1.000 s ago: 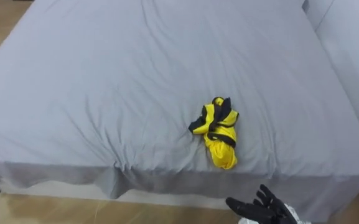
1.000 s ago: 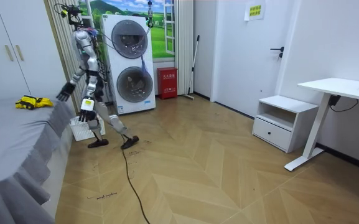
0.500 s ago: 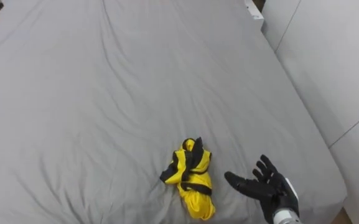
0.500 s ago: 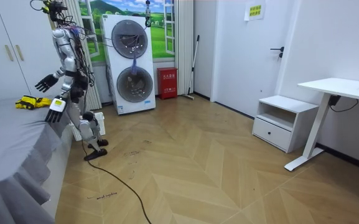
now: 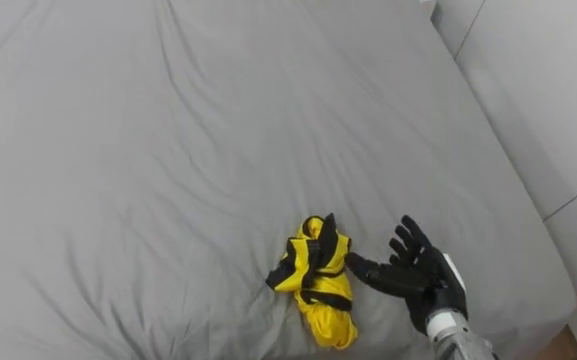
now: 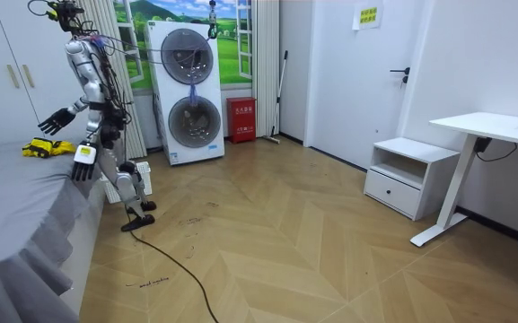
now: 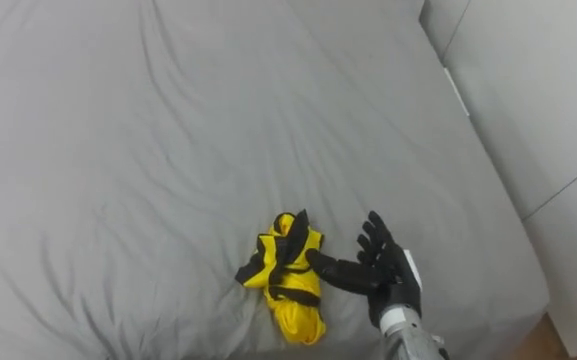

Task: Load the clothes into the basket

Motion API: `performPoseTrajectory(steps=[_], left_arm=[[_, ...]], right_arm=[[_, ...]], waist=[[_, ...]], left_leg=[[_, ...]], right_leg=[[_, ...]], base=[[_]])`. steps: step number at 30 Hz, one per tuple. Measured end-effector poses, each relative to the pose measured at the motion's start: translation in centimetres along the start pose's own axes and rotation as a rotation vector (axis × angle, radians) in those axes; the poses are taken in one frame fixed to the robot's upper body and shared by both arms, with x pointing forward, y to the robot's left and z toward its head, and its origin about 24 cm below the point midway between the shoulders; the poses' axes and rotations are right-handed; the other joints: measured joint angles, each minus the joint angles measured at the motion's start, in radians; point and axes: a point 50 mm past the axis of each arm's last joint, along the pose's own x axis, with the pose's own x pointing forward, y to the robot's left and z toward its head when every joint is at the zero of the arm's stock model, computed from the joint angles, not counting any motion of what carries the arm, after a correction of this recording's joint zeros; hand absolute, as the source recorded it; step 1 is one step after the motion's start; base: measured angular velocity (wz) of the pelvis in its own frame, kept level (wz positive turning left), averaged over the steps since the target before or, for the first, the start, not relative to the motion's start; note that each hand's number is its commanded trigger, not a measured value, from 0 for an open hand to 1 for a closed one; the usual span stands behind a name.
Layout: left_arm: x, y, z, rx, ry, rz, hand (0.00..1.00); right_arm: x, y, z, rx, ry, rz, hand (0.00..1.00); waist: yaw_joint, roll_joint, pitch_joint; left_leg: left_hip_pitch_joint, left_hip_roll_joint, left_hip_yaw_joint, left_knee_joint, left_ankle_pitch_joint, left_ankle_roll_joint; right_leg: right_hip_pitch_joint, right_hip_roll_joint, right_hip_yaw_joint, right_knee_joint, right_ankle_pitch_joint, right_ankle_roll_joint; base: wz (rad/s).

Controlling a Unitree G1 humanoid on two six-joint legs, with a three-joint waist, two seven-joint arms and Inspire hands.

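Observation:
A crumpled yellow and black garment [image 5: 318,285] lies on the grey bed [image 5: 168,150], near its front edge; in the room view it is the yellow bundle [image 6: 41,147]. My right hand [image 5: 414,276] is open just right of it, fingers spread, the thumb reaching to the cloth's edge. The right eye view has the same hand [image 7: 376,271] beside the garment [image 7: 283,275]. In the room view I stand against the bed's side, right hand [image 6: 55,119] stretched over it, left hand [image 6: 81,160] hanging low by the bed's edge.
A white wall or headboard [image 5: 558,90] runs along the bed's right side. In the room view a white slatted basket [image 6: 144,177] stands on the floor behind my legs, with stacked washing machines [image 6: 187,90] further back and open wooden floor [image 6: 285,242] beyond.
My right hand has moved left and slightly up over the sheet, closing the gap to the garment. The view has shifted a little; the garment still lies in place.

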Motion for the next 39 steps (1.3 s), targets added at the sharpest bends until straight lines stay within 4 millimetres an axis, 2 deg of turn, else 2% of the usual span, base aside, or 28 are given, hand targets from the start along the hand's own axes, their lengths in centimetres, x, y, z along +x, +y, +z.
performPoseTrajectory(steps=[5, 10, 14, 16, 18, 24, 26, 30, 34, 35, 36, 37, 39], left_arm=[[0.3, -0.2, 0.3, -0.007, 0.018, 0.001, 0.0], [0.4, -0.3, 0.6, -0.028, 0.029, 0.001, 0.0], [0.4, -0.1, 0.7, -0.027, 0.027, 0.025, 0.0], [0.4, 0.1, 0.6, -0.024, 0.032, 0.037, 0.0], [0.5, 0.2, 0.7, -0.031, 0.039, 0.048, 0.0], [0.5, 0.2, 0.6, -0.036, 0.046, 0.058, 0.0], [0.5, 0.1, 0.6, -0.042, 0.047, 0.057, 0.0], [0.5, 0.1, 0.7, -0.041, 0.044, 0.053, 0.0], [0.5, 0.0, 0.7, -0.042, 0.045, 0.057, 0.0], [0.5, 0.0, 0.7, -0.043, 0.044, 0.058, 0.0], [0.5, 0.0, 0.7, -0.043, 0.043, 0.058, 0.0], [0.5, 0.0, 0.7, -0.043, 0.042, 0.058, 0.0], [0.5, 0.0, 0.7, -0.045, 0.044, 0.059, 0.0]], right_arm=[[0.0, 1.2, -1.0, -0.039, 0.051, 0.055, 0.0], [0.1, 1.9, -1.3, -0.056, 0.075, 0.084, 0.0], [0.2, 2.5, -1.5, -0.068, 0.092, 0.106, 0.0], [0.3, 2.5, -1.6, -0.076, 0.099, 0.107, 0.0], [0.3, 2.0, -2.1, -0.083, 0.127, 0.089, 0.0], [0.3, 0.5, -3.9, -0.107, 0.218, 0.026, 0.0], [0.4, 0.0, -4.3, -0.117, 0.237, 0.009, 0.0], [0.7, -0.5, -4.3, -0.139, 0.242, -0.014, 0.0], [0.7, -1.0, -4.2, -0.142, 0.237, -0.036, 0.0], [0.7, -1.2, -4.3, -0.15, 0.236, -0.043, 0.53], [0.6, -1.4, -4.4, -0.157, 0.236, -0.051, 0.82], [0.6, -1.5, -4.4, -0.159, 0.237, -0.058, 0.98], [0.5, -2.0, -4.6, -0.154, 0.24, -0.08, 1.0]], waist=[[0.005, -0.005, 0.0001], [0.023, -0.007, -0.0006], [0.027, -0.02, 0.0], [0.025, -0.028, -0.0023], [0.02, -0.034, -0.0018], [0.022, -0.04, -0.0027], [0.021, -0.038, -0.0017], [0.016, -0.027, 0.0053], [0.016, -0.024, 0.0053], [0.017, -0.022, 0.0044], [0.02, -0.02, 0.0035], [0.021, -0.018, 0.0019], [0.021, -0.012, -0.0017]], left_leg=[[-0.022, -0.004, -0.003, 0.004, 0.002, 0.003], [-0.042, -0.017, -0.004, 0.003, 0.009, 0.01], [-0.049, -0.023, -0.012, 0.001, 0.011, 0.013], [-0.055, -0.024, -0.014, 0.002, 0.011, 0.013], [-0.061, -0.027, -0.033, 0.003, 0.012, 0.015], [-0.058, -0.028, -0.04, -0.004, 0.012, 0.015], [-0.06, -0.028, -0.045, -0.004, 0.012, 0.015], [-0.067, -0.031, -0.06, -0.003, 0.012, 0.015], [-0.076, -0.034, -0.063, -0.001, 0.013, 0.017], [-0.077, -0.035, -0.066, -0.001, 0.013, 0.017], [-0.08, -0.036, -0.067, 0.0, 0.014, 0.018], [-0.084, -0.037, -0.068, 0.0, 0.015, 0.019], [-0.1, -0.037, -0.073, 0.003, 0.018, 0.024]], right_leg=[[-0.016, -0.005, -0.008, -0.001, -0.001, 0.005], [-0.026, -0.014, -0.005, -0.017, -0.005, 0.015], [-0.029, -0.019, -0.012, -0.021, -0.008, 0.02], [-0.029, -0.019, -0.016, -0.031, -0.005, 0.022], [-0.03, -0.022, -0.032, -0.031, -0.004, 0.023], [-0.028, -0.022, -0.046, -0.031, -0.003, 0.024], [-0.027, -0.023, -0.055, -0.031, -0.003, 0.024], [-0.028, -0.026, -0.079, -0.033, -0.003, 0.024], [-0.031, -0.029, -0.086, -0.033, -0.003, 0.024], [-0.031, -0.03, -0.089, -0.033, -0.003, 0.024], [-0.033, -0.031, -0.094, -0.033, -0.003, 0.024], [-0.037, -0.032, -0.096, -0.033, -0.003, 0.025], [-0.049, -0.035, -0.105, -0.033, -0.002, 0.027]], base=[[0.04], [0.02], [0.07], [0.06], [0.17], [0.04], [0.1], [0.12], [0.09], [0.04], [0.05], [0.08], [0.1]])
